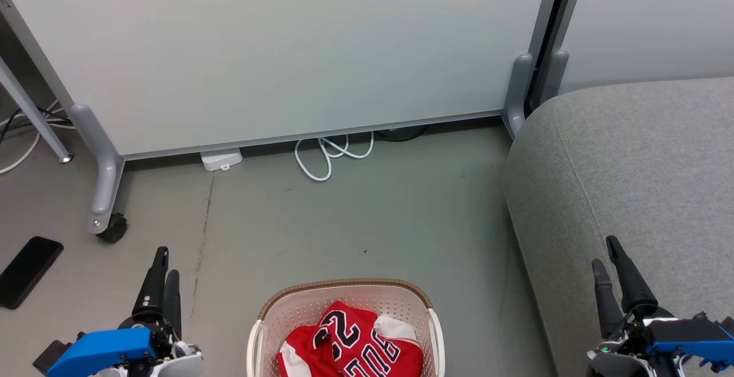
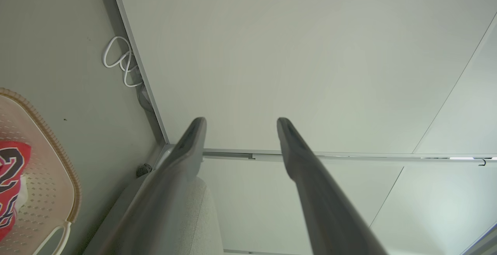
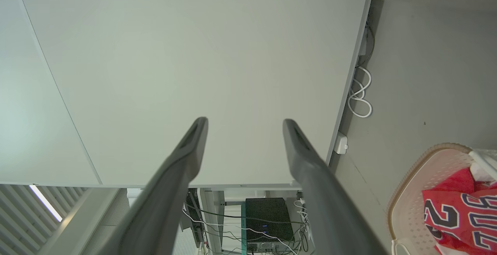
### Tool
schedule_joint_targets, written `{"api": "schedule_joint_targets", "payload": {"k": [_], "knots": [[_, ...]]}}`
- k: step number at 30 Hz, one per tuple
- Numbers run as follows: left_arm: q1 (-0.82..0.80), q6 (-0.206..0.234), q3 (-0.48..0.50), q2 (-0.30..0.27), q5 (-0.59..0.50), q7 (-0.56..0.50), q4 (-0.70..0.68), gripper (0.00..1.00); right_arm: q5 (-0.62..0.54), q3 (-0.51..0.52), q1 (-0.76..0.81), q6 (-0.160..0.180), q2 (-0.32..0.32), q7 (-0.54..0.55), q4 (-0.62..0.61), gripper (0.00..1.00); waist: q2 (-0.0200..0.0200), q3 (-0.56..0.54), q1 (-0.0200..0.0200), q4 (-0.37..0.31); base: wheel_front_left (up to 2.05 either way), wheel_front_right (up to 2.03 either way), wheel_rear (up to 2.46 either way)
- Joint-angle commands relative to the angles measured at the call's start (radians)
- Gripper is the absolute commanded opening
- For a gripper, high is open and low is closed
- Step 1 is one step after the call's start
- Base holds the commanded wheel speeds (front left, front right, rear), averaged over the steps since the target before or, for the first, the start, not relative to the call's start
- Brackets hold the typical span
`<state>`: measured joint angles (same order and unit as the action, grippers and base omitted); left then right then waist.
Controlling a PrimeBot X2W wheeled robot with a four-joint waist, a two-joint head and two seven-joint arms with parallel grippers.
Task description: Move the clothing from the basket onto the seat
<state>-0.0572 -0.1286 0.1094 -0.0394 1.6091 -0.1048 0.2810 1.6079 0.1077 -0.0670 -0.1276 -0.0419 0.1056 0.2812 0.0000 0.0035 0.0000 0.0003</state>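
Note:
The cream basket (image 1: 298, 311) with brown rim trim stands on the floor at the bottom centre. Red clothing (image 1: 350, 342) lies crumpled inside it, a jersey with black-and-white numerals on top; a white panel (image 1: 395, 326) peeks out beside it. The grey seat (image 1: 631, 164) fills the right side. My left gripper (image 1: 164, 261) hangs open left of the basket, nothing between its fingers. My right gripper (image 1: 606, 252) is open over the seat's front part, also empty. The basket (image 2: 50, 177) and jersey (image 2: 11, 169) show in the left wrist view, and the basket (image 3: 407, 193) and jersey (image 3: 458, 212) in the right wrist view.
A white partition panel (image 1: 287, 44) on grey castor legs (image 1: 106, 193) closes off the back. A looped white cable (image 1: 330, 153) and a white adapter (image 1: 221, 160) lie at its foot. A black phone (image 1: 28, 271) rests on the floor at the left.

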Motion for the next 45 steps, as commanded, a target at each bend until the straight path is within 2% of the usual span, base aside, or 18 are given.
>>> {"api": "schedule_joint_targets", "payload": {"k": [1,8,20,45], "knots": [[-0.025,0.0,-0.008,-0.006,-0.011,0.013,-0.025,1.0,-0.014,-0.006,-0.019,-0.001,-0.003,-0.012,-0.021,1.0,0.0,0.0,0.0,0.0,0.0,0.0,0.0],[-0.027,-0.001,-0.02,-0.007,-0.079,0.047,-0.043,1.0,-0.061,-0.02,-0.019,-0.002,-0.003,-0.046,-0.033,1.0,0.0,0.001,0.0,0.002,0.0,0.0,0.0],[-0.029,0.005,-0.043,-0.008,-0.279,0.096,-0.076,1.0,-0.253,-0.042,-0.022,-0.002,-0.005,-0.096,-0.068,1.0,0.0,0.002,0.0,0.005,0.0,0.0,0.0],[-0.032,0.078,-0.145,-0.01,-0.824,0.189,-0.136,1.0,-0.725,-0.093,-0.022,-0.003,-0.007,-0.189,-0.12,1.0,0.0,0.008,0.0,0.012,0.0,0.0,0.0]]}}
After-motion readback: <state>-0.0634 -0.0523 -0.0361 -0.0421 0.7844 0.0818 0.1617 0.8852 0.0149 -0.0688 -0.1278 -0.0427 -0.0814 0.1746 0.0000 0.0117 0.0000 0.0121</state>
